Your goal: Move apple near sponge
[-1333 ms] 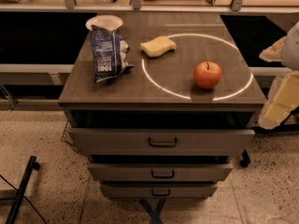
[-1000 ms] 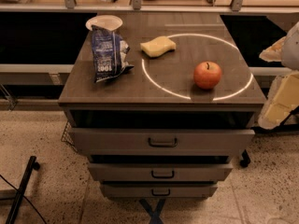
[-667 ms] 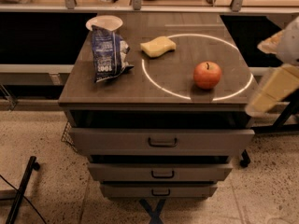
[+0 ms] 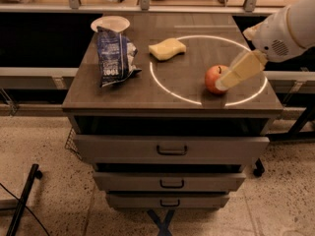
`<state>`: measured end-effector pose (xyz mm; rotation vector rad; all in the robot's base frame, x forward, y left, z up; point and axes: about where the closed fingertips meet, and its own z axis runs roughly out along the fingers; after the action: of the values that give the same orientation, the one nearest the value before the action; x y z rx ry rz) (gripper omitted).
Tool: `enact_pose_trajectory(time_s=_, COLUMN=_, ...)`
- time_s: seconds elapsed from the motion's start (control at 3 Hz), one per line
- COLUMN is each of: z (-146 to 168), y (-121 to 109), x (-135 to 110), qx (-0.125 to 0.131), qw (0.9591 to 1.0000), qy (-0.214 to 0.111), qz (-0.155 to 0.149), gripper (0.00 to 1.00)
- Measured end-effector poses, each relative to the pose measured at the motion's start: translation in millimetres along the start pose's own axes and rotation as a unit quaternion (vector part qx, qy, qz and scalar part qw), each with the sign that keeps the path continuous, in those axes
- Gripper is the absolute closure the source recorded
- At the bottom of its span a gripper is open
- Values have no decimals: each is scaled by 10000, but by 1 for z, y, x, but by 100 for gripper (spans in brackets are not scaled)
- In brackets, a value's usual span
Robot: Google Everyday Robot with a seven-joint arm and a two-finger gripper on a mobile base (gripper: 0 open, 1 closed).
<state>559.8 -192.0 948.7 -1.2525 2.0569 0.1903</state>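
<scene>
The red-orange apple [image 4: 214, 78] sits on the right part of the dark cabinet top [image 4: 172, 95], inside the lit white ring. The pale yellow sponge [image 4: 167, 48] lies further back and to the left, near the ring's upper left arc. My gripper [image 4: 227, 81] comes in from the right on a white arm [image 4: 288, 28]. One cream finger [image 4: 242, 70] reaches down and covers the apple's right side. Whether it touches the apple is unclear.
A blue and white snack bag [image 4: 114, 56] stands at the left of the top, with a white round plate [image 4: 110, 23] behind it. The cabinet has three drawers with dark handles [image 4: 172, 150]. A rail with shelving runs behind.
The arm has swung in from the right edge toward the left, and the finger now overlaps the apple. The apple, sponge, bag and plate have not moved.
</scene>
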Motion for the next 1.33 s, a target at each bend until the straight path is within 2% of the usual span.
enact_pose_trajectory(time_s=0.33, z=60, y=-16, x=-2, qx=57, qw=9981, qy=-307, qz=534, gripper=0)
enact_pose_trajectory(time_s=0.67, z=94, y=-28, x=14, qx=327, qw=9957, qy=-211, qz=841, gripper=0)
enact_pose_trajectory(time_s=1.0, z=105, y=-48, x=34, qx=762, qw=9924, qy=-21, qz=970, gripper=0)
enact_pose_trajectory(time_s=1.33, z=106, y=-50, x=36, qx=810, qw=9919, qy=-8, qz=973, gripper=13)
